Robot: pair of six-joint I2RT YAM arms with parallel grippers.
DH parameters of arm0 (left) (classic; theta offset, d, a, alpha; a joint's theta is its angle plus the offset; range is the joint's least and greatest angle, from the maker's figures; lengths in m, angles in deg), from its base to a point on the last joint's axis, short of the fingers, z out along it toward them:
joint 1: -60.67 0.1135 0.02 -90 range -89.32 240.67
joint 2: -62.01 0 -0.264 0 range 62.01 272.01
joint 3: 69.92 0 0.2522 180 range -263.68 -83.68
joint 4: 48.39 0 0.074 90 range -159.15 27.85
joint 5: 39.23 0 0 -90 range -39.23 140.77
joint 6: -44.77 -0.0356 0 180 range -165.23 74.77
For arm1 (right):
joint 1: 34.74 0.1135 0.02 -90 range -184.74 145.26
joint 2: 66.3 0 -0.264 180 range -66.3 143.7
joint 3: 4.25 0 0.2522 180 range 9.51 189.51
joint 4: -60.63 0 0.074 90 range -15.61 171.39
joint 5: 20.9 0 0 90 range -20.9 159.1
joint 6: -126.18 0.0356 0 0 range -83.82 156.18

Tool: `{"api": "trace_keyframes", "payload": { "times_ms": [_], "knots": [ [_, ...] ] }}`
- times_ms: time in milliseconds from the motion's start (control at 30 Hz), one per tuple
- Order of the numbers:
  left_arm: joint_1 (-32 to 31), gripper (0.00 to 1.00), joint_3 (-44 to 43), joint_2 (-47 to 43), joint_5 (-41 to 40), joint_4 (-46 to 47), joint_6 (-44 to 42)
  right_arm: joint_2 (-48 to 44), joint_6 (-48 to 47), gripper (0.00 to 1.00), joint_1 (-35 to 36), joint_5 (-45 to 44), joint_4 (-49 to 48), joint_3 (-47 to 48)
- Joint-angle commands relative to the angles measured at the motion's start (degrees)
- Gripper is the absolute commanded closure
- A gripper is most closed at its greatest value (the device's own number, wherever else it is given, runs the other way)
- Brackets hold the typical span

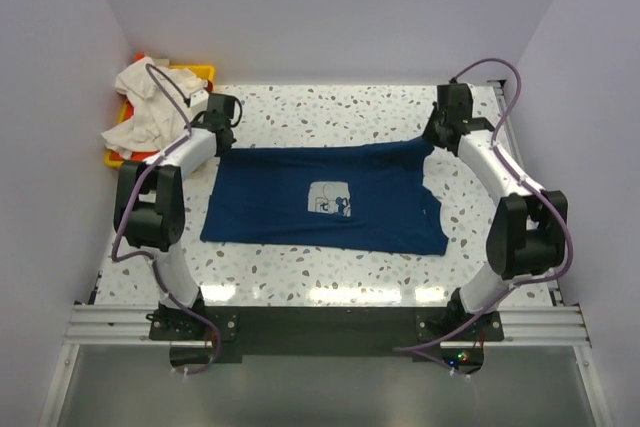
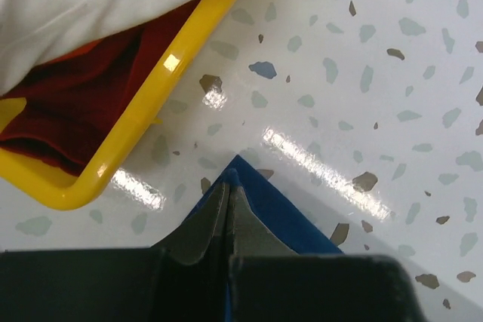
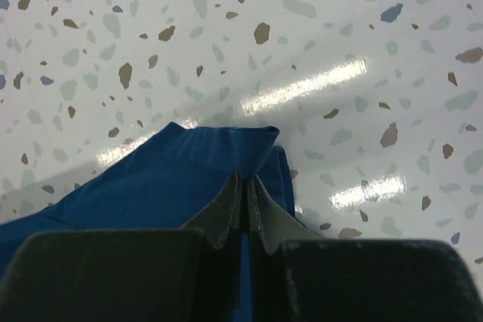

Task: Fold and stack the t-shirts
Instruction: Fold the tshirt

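Observation:
A dark navy t-shirt point(image 1: 320, 202) with a pale square print lies spread across the middle of the table. My left gripper point(image 1: 222, 139) is shut on its far left corner; in the left wrist view the blue fabric point(image 2: 283, 213) is pinched between the closed fingers point(image 2: 200, 224). My right gripper point(image 1: 437, 135) is shut on the shirt's far right corner, lifting it slightly; the right wrist view shows fabric point(image 3: 173, 179) bunched at the fingertips point(image 3: 268, 213). White shirts point(image 1: 145, 102) and orange-red fabric point(image 2: 83, 96) lie in the yellow tray point(image 2: 143, 111).
The yellow tray point(image 1: 203, 71) stands at the back left corner, close beside my left gripper. The speckled tabletop point(image 1: 330, 112) runs to the back wall. Purple walls enclose left, right and back. A metal rail point(image 1: 320, 322) lines the near edge.

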Motion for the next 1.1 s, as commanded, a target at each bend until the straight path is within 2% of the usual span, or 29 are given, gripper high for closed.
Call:
{"api": "trace_keyframes", "payload": {
  "times_ms": [0,467,1067],
  "knots": [
    [0.69,1.0,3.73,-4.67,0.4,2.43,2.05,-5.6,2.5,1.0,-0.15,-0.5,-2.71,-6.76],
    [0.69,1.0,16.13,-13.63,3.3,3.92,6.71,-20.63,4.69,1.0,-0.06,2.66,-4.2,-23.92],
    [0.61,1.0,24.04,-19.44,4.18,6.38,9.26,-26.79,8.21,1.0,-0.06,7.94,-7.81,-36.75]
  ]
}}
